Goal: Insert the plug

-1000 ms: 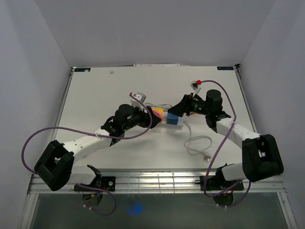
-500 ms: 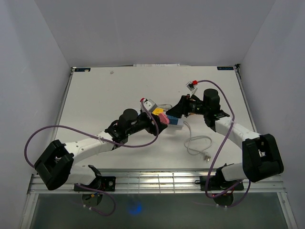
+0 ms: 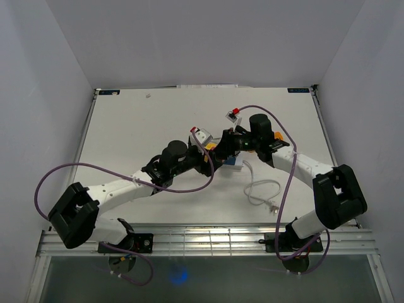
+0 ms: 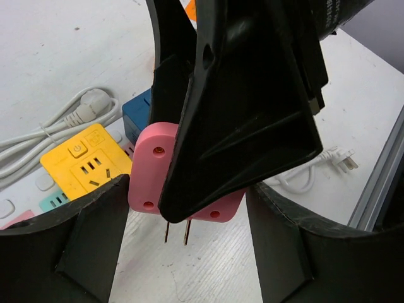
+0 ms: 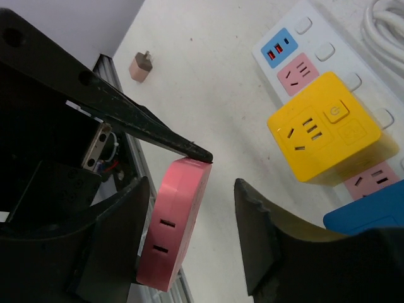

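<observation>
Two claws meet over the desk (image 3: 139, 126), just beside the white power strip (image 5: 314, 65). The left claw (image 4: 187, 192) grasps the pink plug (image 4: 148, 177) by its sides, prongs toward the desk. The right claw (image 5: 189, 189) straddles the plug's flat faces, closing, a gap showing. A yellow cube adapter (image 5: 325, 126) sits in the strip.

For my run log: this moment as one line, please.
left jaws: closed on pink plug | right jaws: open around same plug | plug: prongs bare, not yet in power strip
</observation>
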You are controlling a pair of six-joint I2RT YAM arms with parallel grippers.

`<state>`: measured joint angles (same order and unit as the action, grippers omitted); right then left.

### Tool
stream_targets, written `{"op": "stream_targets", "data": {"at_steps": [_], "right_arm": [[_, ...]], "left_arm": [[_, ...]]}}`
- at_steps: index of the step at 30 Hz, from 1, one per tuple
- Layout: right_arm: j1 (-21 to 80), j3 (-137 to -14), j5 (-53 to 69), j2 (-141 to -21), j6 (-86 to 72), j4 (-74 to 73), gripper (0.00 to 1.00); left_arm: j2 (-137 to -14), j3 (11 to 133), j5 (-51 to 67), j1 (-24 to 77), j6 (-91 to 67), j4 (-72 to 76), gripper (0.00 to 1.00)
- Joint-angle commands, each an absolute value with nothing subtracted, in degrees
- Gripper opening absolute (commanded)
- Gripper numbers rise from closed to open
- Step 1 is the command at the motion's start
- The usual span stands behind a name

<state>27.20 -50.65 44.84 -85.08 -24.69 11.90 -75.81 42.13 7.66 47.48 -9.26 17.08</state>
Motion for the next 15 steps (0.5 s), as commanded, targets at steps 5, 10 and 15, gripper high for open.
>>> {"op": "stream_targets", "data": {"at_steps": [5, 10, 15], "right_arm": [[28.04, -54.23, 41.58, -85.61, -21.53, 6.85, 0.26], [27.95, -53.61, 39.73, -84.38, -21.53, 7.38, 0.09], [26.90, -51.86, 38.06, -82.71, -22.50, 8.79, 0.08]], "left_arm": [[-75.67, 44.56, 4.66, 48.08, -7.91, 14.94, 0.30], [-74.27, 44.03, 4.22, 48.08, -9.14, 15.12, 0.50], [-70.06, 41.67, 0.99, 48.08, -12.47, 16.87, 0.77]]}}
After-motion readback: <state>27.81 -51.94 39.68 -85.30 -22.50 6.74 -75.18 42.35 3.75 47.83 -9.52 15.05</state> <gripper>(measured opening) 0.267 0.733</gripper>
